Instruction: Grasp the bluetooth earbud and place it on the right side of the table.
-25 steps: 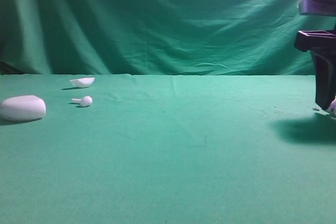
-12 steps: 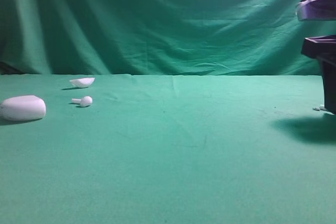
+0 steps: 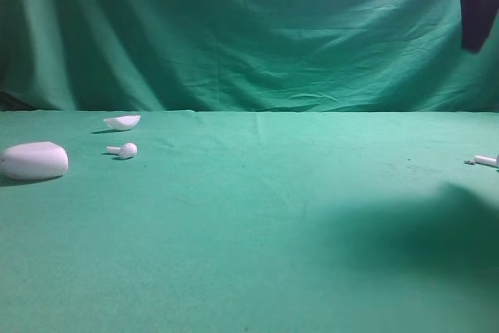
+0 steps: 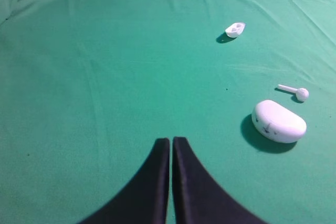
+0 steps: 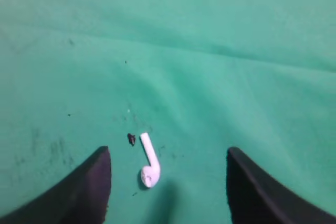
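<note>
One white bluetooth earbud (image 3: pixel 487 161) lies on the green table (image 3: pixel 257 216) at the far right edge. In the right wrist view this earbud (image 5: pixel 148 161) lies flat on the cloth. My right gripper (image 5: pixel 168 153) hangs open and empty above it, with the earbud nearer the left finger. In the high view the right gripper (image 3: pixel 474 37) is a dark blur at the top right. A second earbud (image 3: pixel 125 150) lies at the far left. My left gripper (image 4: pixel 170 141) is shut and empty, some way from that earbud (image 4: pixel 295 92), and is out of the high view.
A white oval case (image 3: pixel 33 161) lies at the left edge, also in the left wrist view (image 4: pixel 278 121). A shallow white shell-shaped piece (image 3: pixel 122 122) lies behind the left earbud. A small dark speck (image 5: pixel 131 139) sits by the right earbud's stem. A green backdrop hangs behind.
My right gripper has risen from the cloth at the far right to the top of the view. The earbud it stood over now lies alone on the table.
</note>
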You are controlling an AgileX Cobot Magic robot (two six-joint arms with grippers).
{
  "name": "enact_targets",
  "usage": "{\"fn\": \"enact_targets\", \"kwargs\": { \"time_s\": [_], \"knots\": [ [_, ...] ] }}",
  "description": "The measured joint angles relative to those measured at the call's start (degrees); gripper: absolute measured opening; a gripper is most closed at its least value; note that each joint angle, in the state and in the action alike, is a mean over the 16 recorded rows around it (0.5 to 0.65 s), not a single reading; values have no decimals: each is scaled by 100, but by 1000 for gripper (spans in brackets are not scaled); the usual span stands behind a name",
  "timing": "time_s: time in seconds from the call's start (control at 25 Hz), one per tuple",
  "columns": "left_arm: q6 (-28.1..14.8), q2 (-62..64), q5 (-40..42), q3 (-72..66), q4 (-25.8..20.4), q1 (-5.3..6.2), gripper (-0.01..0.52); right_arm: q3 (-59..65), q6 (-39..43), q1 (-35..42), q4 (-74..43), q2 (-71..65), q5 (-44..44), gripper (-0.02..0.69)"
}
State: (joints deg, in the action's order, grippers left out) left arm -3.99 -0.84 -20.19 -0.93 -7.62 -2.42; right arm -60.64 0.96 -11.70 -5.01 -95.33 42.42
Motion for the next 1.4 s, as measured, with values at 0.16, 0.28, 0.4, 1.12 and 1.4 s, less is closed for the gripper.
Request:
{"fn": "enact_targets", "kwargs": {
  "time_s": [0.16,0.28,0.4,1.12,1.4],
  "knots": [
    [0,0,0,0,0,0,0,-368,-4,0,189,366,547,373],
    [0,0,0,0,0,0,0,-559,-7,0,337,729,938,332],
    [0,0,0,0,0,0,0,-670,-10,0,481,1157,1336,267],
    [0,0,0,0,0,0,0,353,-14,0,780,4954,2252,0],
    [0,0,0,0,0,0,0,1209,50,0,864,6515,1618,0]
  ]
}}
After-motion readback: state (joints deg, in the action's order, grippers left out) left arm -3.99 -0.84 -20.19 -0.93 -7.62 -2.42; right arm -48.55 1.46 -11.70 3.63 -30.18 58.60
